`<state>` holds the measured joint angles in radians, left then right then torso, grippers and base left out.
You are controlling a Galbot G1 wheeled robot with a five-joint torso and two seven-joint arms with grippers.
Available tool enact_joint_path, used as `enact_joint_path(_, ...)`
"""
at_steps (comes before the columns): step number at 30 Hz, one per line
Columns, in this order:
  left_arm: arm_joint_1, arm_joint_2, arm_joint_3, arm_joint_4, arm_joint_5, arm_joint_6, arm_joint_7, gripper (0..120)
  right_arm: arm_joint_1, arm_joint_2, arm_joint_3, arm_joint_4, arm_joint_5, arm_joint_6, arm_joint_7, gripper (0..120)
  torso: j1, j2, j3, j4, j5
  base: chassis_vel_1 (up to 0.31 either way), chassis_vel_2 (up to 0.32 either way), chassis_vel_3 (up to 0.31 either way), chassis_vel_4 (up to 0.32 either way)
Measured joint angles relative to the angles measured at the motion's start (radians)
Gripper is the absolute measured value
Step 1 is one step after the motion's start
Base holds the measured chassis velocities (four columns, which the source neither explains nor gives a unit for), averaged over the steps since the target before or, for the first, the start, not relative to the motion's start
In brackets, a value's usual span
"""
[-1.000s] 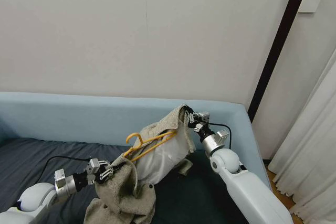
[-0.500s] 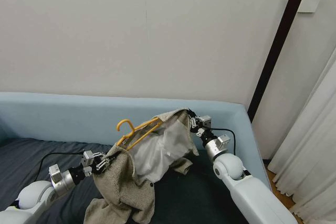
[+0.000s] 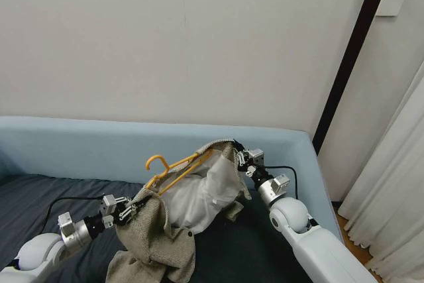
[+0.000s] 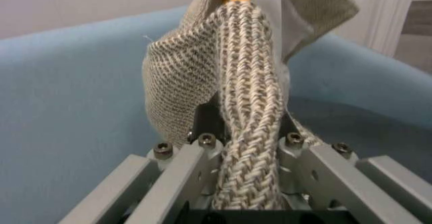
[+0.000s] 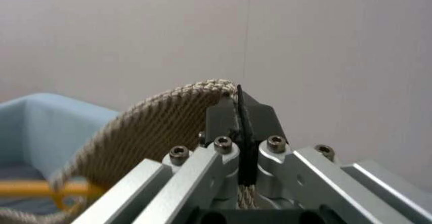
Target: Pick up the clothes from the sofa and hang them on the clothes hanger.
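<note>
Pinching beige chunky-knit garment point(image 3: 156, 226) in left tool point(image 3: 126, 211) and right tool point(image 3: 240, 154); could shed orange plastic hanger point(image 3: 182, 166) if tugged unevenly.

Looked like somebody's living room: a pale blue sofa point(image 3: 99, 140) against a plain white wall point(image 3: 165, 44), with white curtains point(image 3: 391, 217) beside a dark door frame point(image 3: 351, 51).

Left gripper point(image 3: 130, 209) has pulled left, taking the knit garment point(image 3: 156, 230) with it. Yellow hanger point(image 3: 175, 170) has risen and shifted left. Right gripper point(image 3: 240, 156) has shifted slightly; the garment is spread wider.
</note>
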<state>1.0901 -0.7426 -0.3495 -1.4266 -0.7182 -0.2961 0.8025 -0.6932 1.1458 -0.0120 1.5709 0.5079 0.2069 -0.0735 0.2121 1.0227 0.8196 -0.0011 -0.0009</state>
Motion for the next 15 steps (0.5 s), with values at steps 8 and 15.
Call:
enact_joint_path(8, -0.01, -0.036, 0.006, 0.052, 0.03, 0.008, -0.02, 8, -0.007, -0.022, -0.001, 0.064, 0.149, 0.09, -0.193, 0, 0.0, 0.0, 0.0, -0.0001, 0.0, 0.0, 0.0, 0.0, 0.0)
enact_joint_path(15, -0.028, -0.058, 0.021, 0.035, 0.004, 0.034, -0.081, 8, -0.046, -0.043, -0.039, 0.106, 0.225, 0.165, -0.373, 0, 0.0, 0.0, 0.0, -0.0001, 0.0, 0.0, 0.0, 0.0, 0.0)
